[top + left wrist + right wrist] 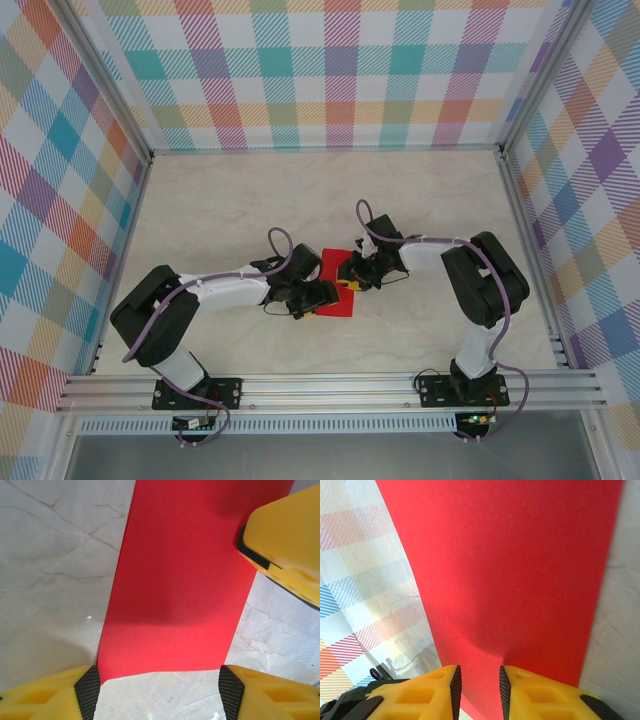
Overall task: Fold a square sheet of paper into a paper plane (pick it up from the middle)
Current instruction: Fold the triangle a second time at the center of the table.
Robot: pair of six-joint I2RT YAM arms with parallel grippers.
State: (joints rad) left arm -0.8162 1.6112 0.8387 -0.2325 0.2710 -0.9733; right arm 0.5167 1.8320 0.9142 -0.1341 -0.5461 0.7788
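Two grippers meet over the square sheet of paper (pixel 338 308), which lies on the table (pixel 220 210) between them. We see the left gripper (pixel 159 686) spread wide, its fingertips flanking the sheet's near edge and holding nothing. The right gripper (pixel 477 682) is narrowly parted, the red sheet running into the slit between its pads, puckered beside one.

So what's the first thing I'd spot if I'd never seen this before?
The bright red sheet of paper in the middle of the pale table jumps out first. Two robot arms meet over it with yellow fingers: the left gripper is spread wide at one edge of the paper, and the right gripper has its fingers close together right up against the red. All around stand rainbow checked walls.
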